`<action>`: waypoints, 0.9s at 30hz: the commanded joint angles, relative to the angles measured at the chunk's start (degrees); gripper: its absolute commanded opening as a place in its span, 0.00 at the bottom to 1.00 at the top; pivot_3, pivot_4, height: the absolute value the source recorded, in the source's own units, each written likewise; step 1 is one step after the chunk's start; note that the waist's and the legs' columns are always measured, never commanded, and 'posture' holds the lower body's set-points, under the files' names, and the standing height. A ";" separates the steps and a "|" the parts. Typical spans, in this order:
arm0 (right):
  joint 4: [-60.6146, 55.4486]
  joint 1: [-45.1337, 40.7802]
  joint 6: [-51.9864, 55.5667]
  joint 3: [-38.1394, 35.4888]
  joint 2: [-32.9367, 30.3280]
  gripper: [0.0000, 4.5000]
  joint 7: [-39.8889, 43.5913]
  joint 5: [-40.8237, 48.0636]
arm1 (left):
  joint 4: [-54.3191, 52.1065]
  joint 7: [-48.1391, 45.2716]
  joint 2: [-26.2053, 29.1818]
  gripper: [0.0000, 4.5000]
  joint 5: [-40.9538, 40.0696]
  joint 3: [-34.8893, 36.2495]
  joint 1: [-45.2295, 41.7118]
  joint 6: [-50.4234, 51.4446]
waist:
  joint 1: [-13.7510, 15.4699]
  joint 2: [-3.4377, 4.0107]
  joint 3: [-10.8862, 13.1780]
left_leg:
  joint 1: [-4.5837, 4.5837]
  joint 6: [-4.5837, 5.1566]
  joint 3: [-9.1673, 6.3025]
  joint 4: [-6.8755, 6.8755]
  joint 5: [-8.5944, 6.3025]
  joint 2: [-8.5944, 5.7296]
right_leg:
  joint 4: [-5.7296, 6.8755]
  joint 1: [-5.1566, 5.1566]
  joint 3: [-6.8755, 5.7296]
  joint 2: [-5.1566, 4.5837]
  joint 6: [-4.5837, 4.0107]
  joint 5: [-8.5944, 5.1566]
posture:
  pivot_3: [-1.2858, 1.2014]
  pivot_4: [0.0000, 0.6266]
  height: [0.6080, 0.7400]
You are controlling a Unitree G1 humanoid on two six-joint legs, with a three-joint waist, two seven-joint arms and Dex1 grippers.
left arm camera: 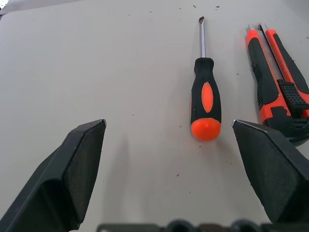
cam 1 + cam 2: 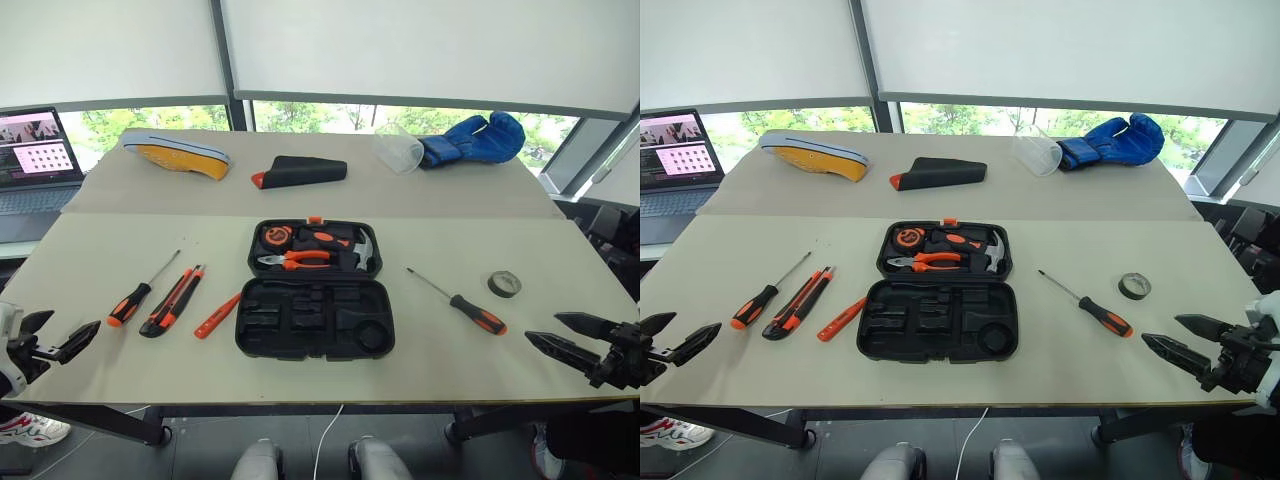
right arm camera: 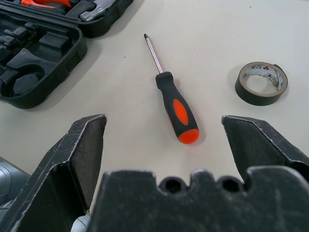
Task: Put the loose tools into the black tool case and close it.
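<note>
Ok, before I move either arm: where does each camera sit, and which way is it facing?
Left eye: on the head, looking forward and down at the open black tool case; left gripper and right gripper at the table's near edge.
Right eye: beside it, same scene.
Left wrist: along the open left gripper's fingers at a screwdriver and utility knife.
Right wrist: along the open right gripper's fingers at another screwdriver, tape roll and the case corner.
Shared: right-wrist and eye views show that screwdriver, roll and case.
</note>
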 commanded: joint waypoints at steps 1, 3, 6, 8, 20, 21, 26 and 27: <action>-0.78 -0.23 -0.68 -2.11 -0.18 0.99 -0.48 0.46 | -2.06 0.41 1.23 1.00 0.48 0.74 0.36 0.27 | 0.00 0.00 0.00 | 0.00 0.00 0.00 0.00 0.00 0.00 | 0.00 0.00 0.00 0.00 0.00 0.00 | 0.52 0.24 0.95; -0.96 -0.55 -1.73 -2.06 -0.07 0.99 -1.00 -0.25 | -3.72 1.10 0.92 1.00 -0.02 0.55 0.69 2.06 | -0.01 0.00 0.00 | 0.00 0.00 0.00 0.00 0.00 0.00 | 0.00 0.00 0.00 0.00 0.00 0.00 | 0.52 0.24 0.95; -6.67 -1.74 -0.79 -1.18 -1.28 0.99 -1.40 1.14 | -4.41 1.81 3.01 1.00 -0.83 -0.82 -2.20 6.63 | 0.00 0.00 0.00 | 0.00 0.00 0.01 0.00 0.00 -0.01 | 0.01 0.00 0.02 0.00 0.01 0.01 | 0.52 0.24 0.95; -11.04 -3.81 1.02 0.01 -2.47 0.99 -1.95 3.37 | -3.29 1.28 5.20 1.00 -0.87 -2.78 -5.36 9.44 | 0.00 0.00 0.00 | 0.02 0.00 0.01 0.01 0.00 -0.04 | 0.09 -0.02 0.03 0.03 0.02 0.01 | 0.52 0.24 0.95; -30.48 -15.94 6.14 11.35 -7.71 0.99 -4.68 14.33 | 17.60 -6.27 12.00 1.00 7.38 -24.16 -29.58 11.37 | 0.09 -0.10 0.05 | -0.12 0.01 0.03 0.02 0.01 -0.08 | 0.07 -0.08 0.02 0.08 0.39 0.24 | 0.52 0.24 0.95; -30.94 -16.52 6.26 11.69 -8.00 0.99 -4.73 14.91 | 19.08 -6.83 11.95 1.00 8.10 -25.27 -31.03 10.95 | 0.05 -0.16 0.05 | -0.15 0.01 0.03 0.02 0.01 -0.07 | 0.07 -0.09 0.01 0.09 0.38 0.23 | 0.52 0.24 0.95; -32.61 -21.42 6.89 13.81 -8.87 0.99 -7.80 17.85 | 28.77 -10.11 10.69 1.00 13.16 -32.65 -37.98 8.49 | -0.05 -0.35 0.08 | -0.18 0.02 0.03 0.02 -0.01 -0.07 | 0.05 -0.09 0.00 0.07 0.35 0.25 | 0.52 0.24 0.95; -32.61 -21.89 7.06 13.92 -8.75 0.99 -8.52 18.39 | 30.74 -10.03 10.37 1.00 14.43 -34.01 -38.89 8.10 | -0.08 -0.36 0.08 | -0.18 0.02 0.03 0.02 -0.01 -0.07 | 0.06 -0.09 0.00 0.08 0.35 0.25 | 0.52 0.24 0.95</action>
